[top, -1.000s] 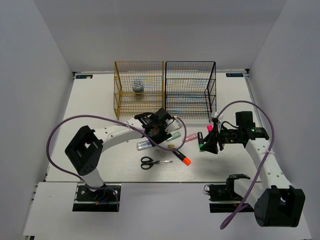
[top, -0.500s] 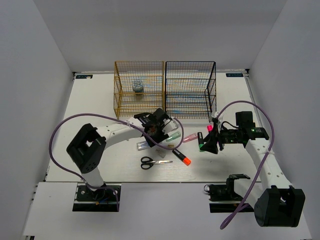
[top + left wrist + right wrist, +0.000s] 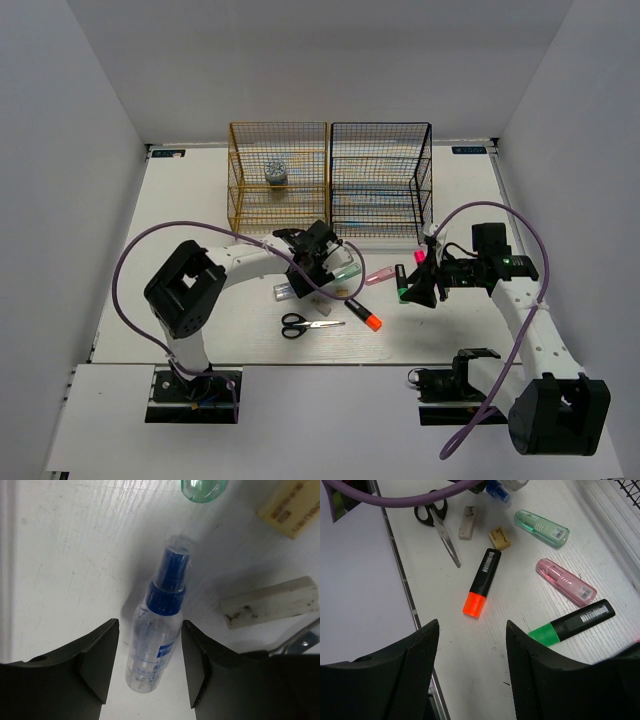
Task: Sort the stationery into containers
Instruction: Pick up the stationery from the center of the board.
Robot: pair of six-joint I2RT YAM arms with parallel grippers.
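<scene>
Clear blue-capped tube (image 3: 160, 612) lay on the counter (image 3: 65, 555) near the gold rack's (image 3: 278, 190) front.
My left claw (image 3: 149, 635) stood spread astride it; my right claw (image 3: 471, 630), also agape, hung off to that rack's right.

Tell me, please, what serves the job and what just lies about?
Job: clear blue-capped tube, black-handled scissors, grey eraser, tan eraser, orange-tipped black highlighter, green-tipped black highlighter, pastel green highlighter, pink highlighter, bluish tape roll, gold-yellow mesh rack, black mesh rack.
Idle: purple cables.
</scene>
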